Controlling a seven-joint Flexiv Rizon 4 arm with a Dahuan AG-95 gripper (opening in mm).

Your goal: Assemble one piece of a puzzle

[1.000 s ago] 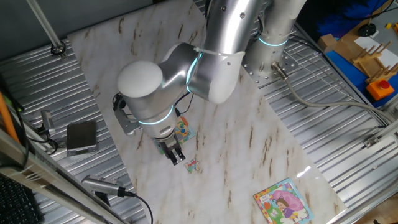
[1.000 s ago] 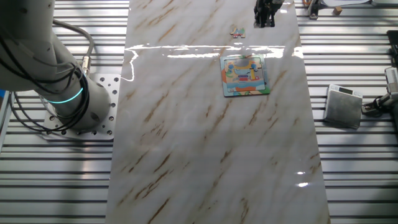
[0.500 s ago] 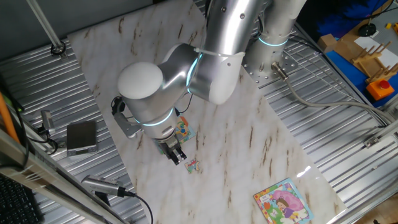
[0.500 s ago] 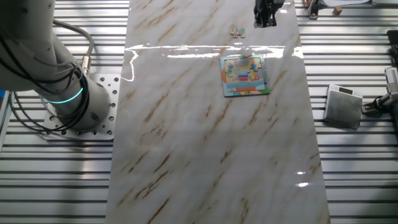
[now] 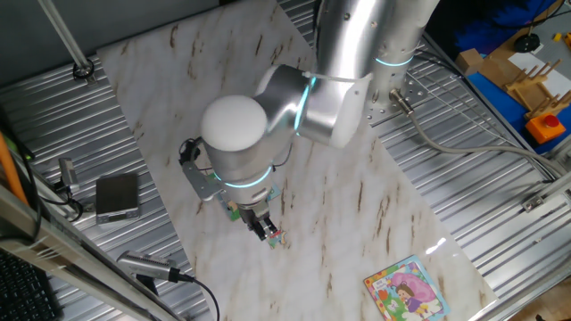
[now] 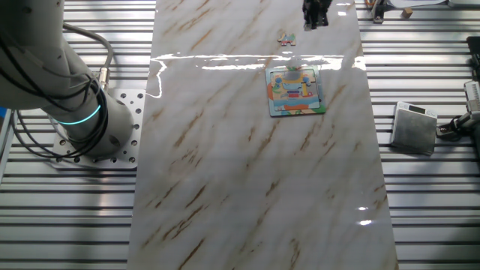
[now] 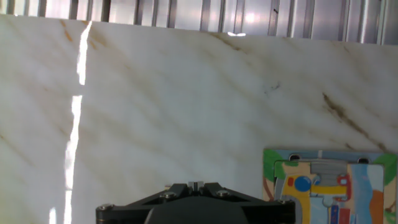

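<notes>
The tool (image 5: pixel 266 230) hangs just beside the piece (image 5: pixel 277 238), low over the marble desk (image 5: pixel 357 205) around the middle of its length. From the other fixed view the tool (image 6: pixel 316 13) sits at the top edge of the picture, with the piece (image 6: pixel 286 37) a little nearer the middle and the puzzle (image 6: pixel 295 89) further in from that edge. In the hand view the puzzle (image 7: pixel 333 186) shows at the lower right and the tool at the bottom centre; the piece is out of sight there, but the fingertips show, pressed together.

The step in hand looks like lining up over the piece for a pick. To do it well, the tool should centre on the piece before descending, since the piece is tiny and flat and an off-centre pinch would likely slide it across the smooth marble. The fingers would want to straddle its narrowest span and come down until they nearly touch the desk. The second puzzle (image 5: pixel 406 290), near a corner of the desk, is not the target.
</notes>
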